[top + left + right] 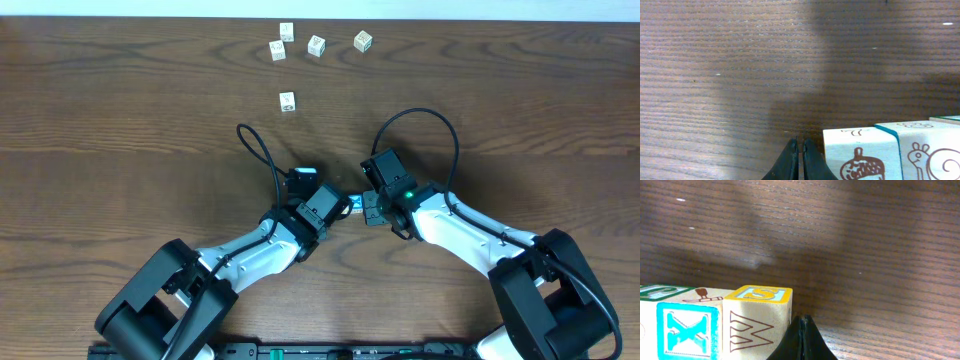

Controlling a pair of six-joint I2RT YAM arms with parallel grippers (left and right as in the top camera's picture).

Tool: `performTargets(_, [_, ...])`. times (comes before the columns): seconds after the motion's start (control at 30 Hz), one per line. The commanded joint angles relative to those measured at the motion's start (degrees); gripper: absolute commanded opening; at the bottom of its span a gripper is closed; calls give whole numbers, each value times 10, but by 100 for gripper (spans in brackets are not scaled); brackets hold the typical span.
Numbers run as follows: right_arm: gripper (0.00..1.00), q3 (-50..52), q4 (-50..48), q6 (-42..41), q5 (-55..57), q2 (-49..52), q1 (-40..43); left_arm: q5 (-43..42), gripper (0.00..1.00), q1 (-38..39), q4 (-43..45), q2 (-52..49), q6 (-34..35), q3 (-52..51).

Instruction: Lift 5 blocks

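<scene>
Left jaws pressed together, just beside the acorn block (860, 156) on the table (715, 75). Right jaws pressed together, beside the W block (756, 327), which adjoins the blue X block (687, 330).

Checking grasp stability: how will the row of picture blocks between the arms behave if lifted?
The row of blocks looks like rigid, square-edged wood, so cubes shouldn't deform. Seams show between them, so it likely buckles if end pressure eases. The shut left gripper and right gripper are narrow, so ends may pivot.
</scene>
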State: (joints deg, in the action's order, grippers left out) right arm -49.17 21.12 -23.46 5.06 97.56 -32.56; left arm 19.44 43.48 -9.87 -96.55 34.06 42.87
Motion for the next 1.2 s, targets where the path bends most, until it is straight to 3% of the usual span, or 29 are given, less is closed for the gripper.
performTargets(0.0, [1, -10, -8, 4, -109, 6, -33, -48, 7, 18, 10, -5, -10, 15])
performTargets(0.73, [1, -10, -7, 8, -109, 6, -33, -50, 7, 14, 11, 9, 14, 15])
performTargets(1.17, [1, -10, -7, 8, -109, 6, -33, -49, 7, -41, -9, 40, -13, 15])
